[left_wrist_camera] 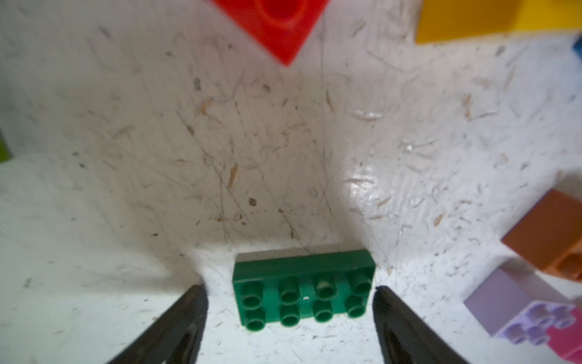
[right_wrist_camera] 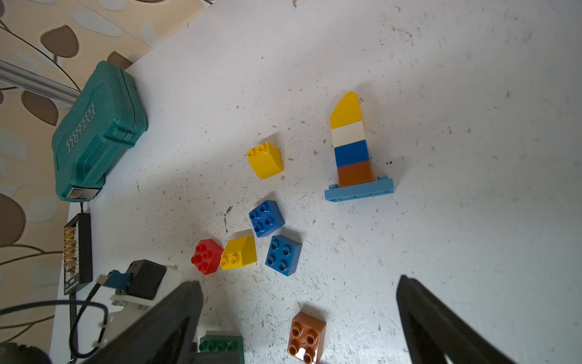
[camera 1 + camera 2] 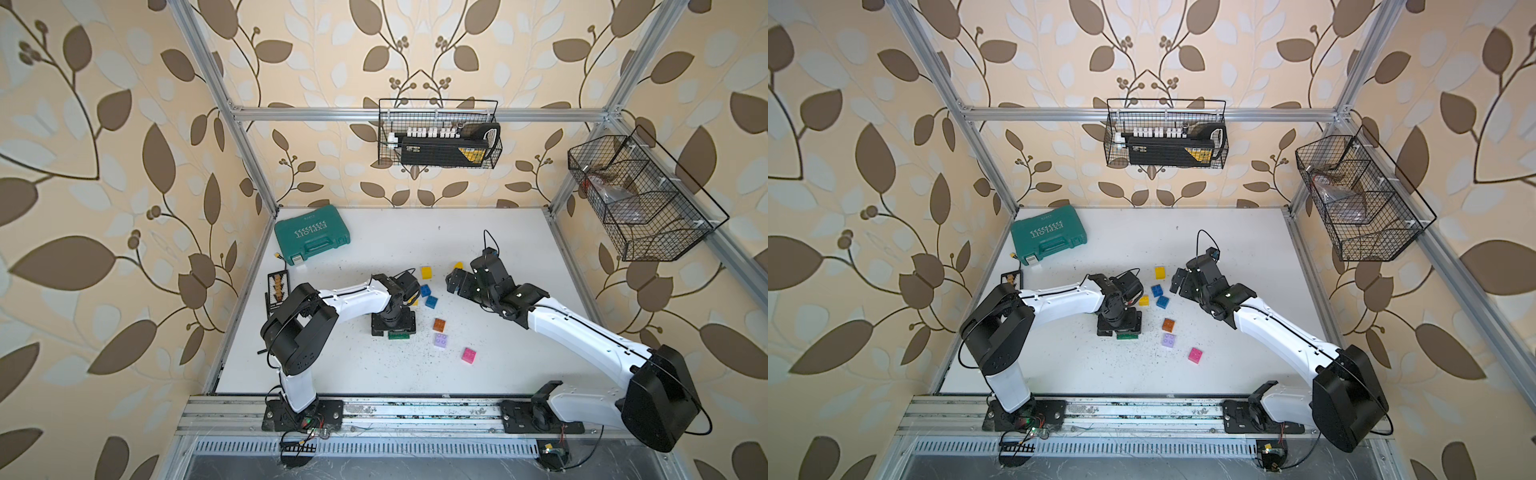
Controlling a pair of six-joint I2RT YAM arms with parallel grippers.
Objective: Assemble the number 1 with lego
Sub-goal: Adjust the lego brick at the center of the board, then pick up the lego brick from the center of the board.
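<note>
**White table (image 3: 498, 249), green plate (image 1: 305, 271) framed by the spread left gripper (image 1: 289, 291)**

Scratches and grit cover the surface, and the lego lies scattered across its middle. I have the left gripper pointing straight down over the green plate, which lies flat with its studs up. The fingers stand apart, one off each short end, and neither touches it. The right gripper (image 2: 299, 282) hangs spread wide and empty above the loose bricks (image 2: 283, 255). Past them the stacked column (image 2: 352, 151) lies on its side: brown, blue, white and a yellow slope on a light-blue base.

I judge the step in hand to be taking the green plate. It is thin, so I would bring the tips right down to the table before closing, or the pads will ride over the studs. The plate spans nearly the whole gap, so I would centre it first. If one finger lands early, it will probably shove the plate askew. I would close slowly and lift straight up.
</note>
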